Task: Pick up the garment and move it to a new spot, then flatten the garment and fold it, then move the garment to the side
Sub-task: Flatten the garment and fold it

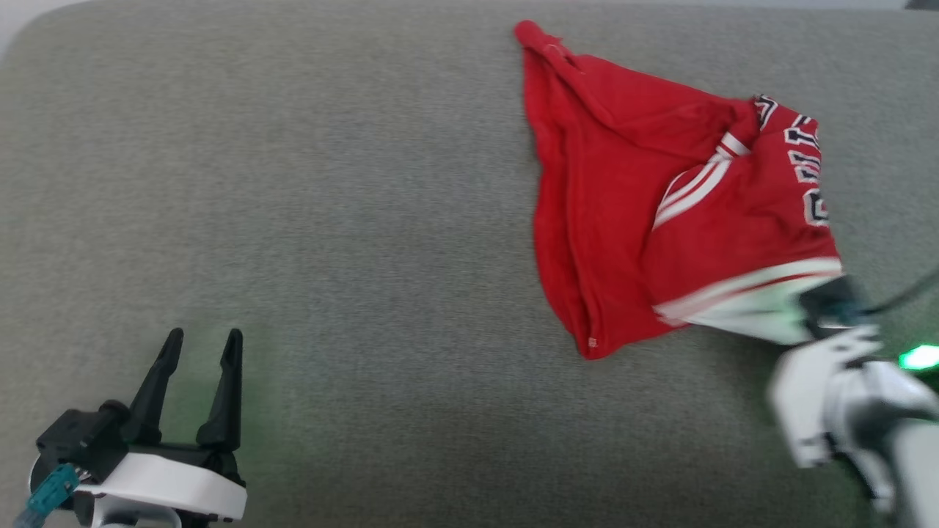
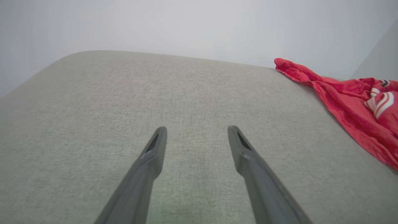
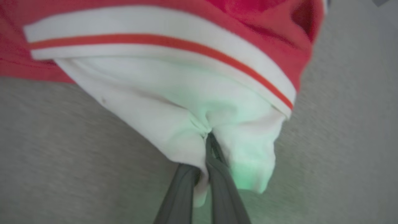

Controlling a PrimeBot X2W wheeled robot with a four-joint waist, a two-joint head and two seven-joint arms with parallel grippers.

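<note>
- Lying crumpled on the right half of a grey upholstered cushion (image 1: 330,183), the red shirt (image 1: 609,220) is spread in a rough triangle, with one corner reaching the cushion's far edge.
- Black letters edged in white run along the shirt's right side in the head view, partly folded under and unreadable.
- White stripes cross the middle of the red cloth, and a white sleeve with red-and-white trim sits at its near right corner.
- The right claw (image 1: 825,304) is at that near right corner, its fingers pinched together on the white sleeve.
- In the right wrist view the right claw (image 3: 210,140) has white cloth bunched between its two dark fingers, and the shirt (image 3: 174,93) rises above them with the cushion (image 3: 46,140) below.
- A green light (image 1: 921,357) glows on the right arm and tints the sleeve.
- The left claw (image 1: 202,339) sits at the near left of the cushion, fingers spread apart with nothing between them, well apart from the shirt.
- In the left wrist view the left claw (image 2: 196,129) points across bare cushion (image 2: 186,87), and the shirt (image 2: 351,102) lies off to the right.
</note>
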